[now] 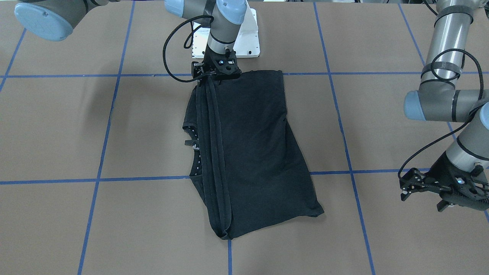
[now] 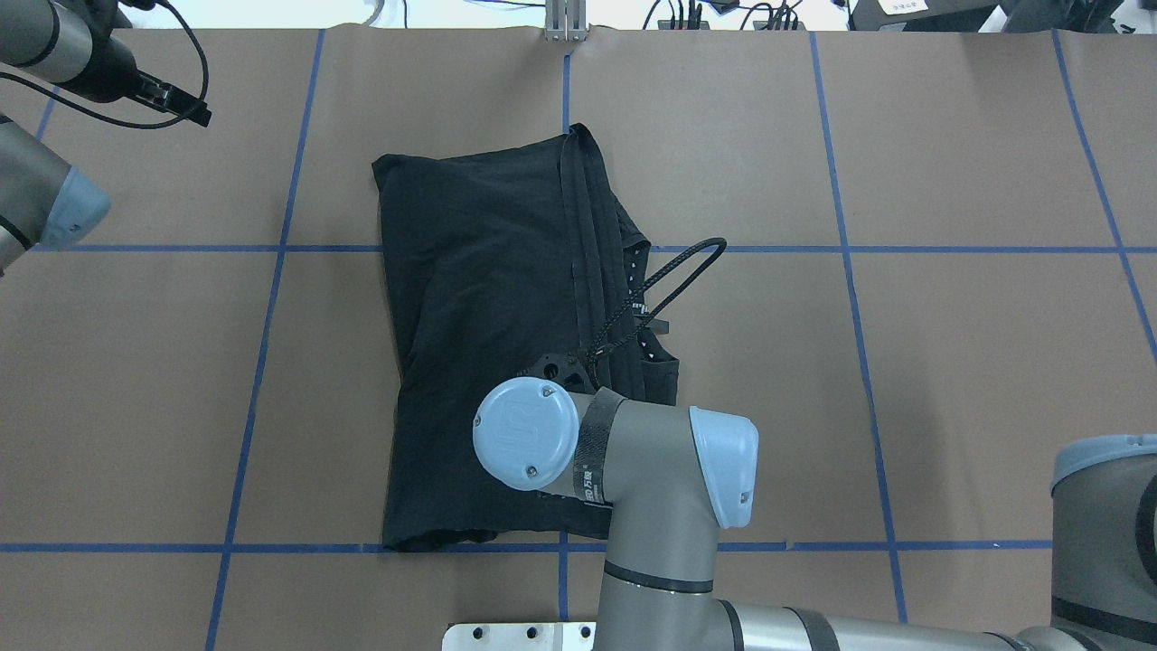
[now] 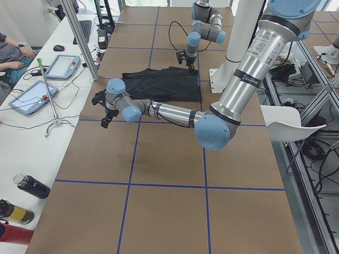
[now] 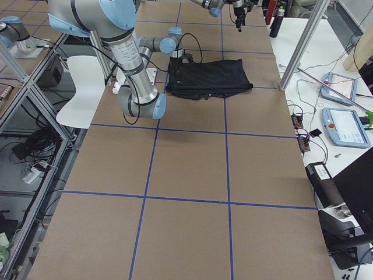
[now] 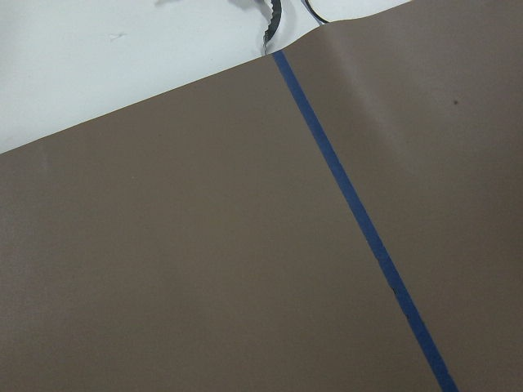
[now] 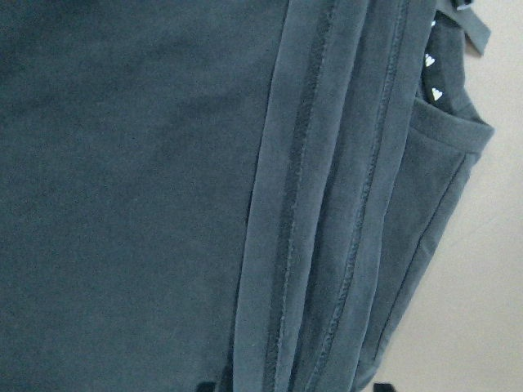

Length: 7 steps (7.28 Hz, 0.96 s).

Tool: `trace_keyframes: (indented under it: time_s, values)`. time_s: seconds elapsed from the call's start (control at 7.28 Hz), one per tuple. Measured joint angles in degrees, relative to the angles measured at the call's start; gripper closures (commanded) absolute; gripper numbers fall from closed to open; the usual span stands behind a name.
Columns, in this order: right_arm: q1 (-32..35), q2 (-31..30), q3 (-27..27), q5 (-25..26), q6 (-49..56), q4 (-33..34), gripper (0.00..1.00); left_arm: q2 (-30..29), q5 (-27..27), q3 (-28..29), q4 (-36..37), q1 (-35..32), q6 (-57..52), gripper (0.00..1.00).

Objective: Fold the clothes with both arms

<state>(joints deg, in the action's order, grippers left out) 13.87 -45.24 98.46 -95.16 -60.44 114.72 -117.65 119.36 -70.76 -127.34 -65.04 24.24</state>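
The left tool (image 2: 176, 99) hangs over the far left corner of the bench (image 2: 949, 362), well apart from the cloth. Its fingers look spread and hold nothing, and its wrist camera sees brown cover, a blue tape line (image 5: 359, 212) and the white table beyond the cover's edge. I take it to be parked there so the working area is free.

The black T-shirt (image 2: 479, 298) lies in the middle of the bench. It is folded into a long panel that runs from the robot's edge toward the operators' edge, with the print hidden. The panel's left side is a smooth fold. Toward its right side the hems (image 6: 310, 204) lie stacked in parallel bands, and the ribbed neckline (image 2: 637, 267) peeks out beyond them.

The right tool (image 1: 217, 74) points straight down at the end of those bands nearest the robot's edge. Whether it touches the cloth I cannot tell. In its wrist view two fingertips (image 6: 206, 387) show apart at the bottom of the frame with the bands between them, so the jaws are spread, not clamped. My guess is that it straddles the layers there so that a pinch would gather them all and they would lift as one for the next fold.
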Motion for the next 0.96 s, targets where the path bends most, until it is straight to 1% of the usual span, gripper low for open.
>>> trace_keyframes:
  time_s: [0.41,0.69,0.82,0.96]
  values:
    - [-1.07,0.02,-0.98,-0.27,5.47,0.04,0.56,0.13,0.00,-0.19,-0.01,0.00,-0.07,0.00]
    - [-1.12,0.11,-1.81,-1.19,6.25,-0.02,0.62,0.14,0.00,-0.19,-0.02,0.00,-0.09,0.00]
    - [-1.12,0.26,-2.46,-1.45,6.34,-0.07,0.82,0.14,0.00,-0.20,-0.02,0.00,-0.11,0.00]
    - [-1.11,0.45,-3.08,-1.59,6.37,-0.12,0.99,0.14,0.00,-0.20,-0.01,0.00,-0.09,0.00]
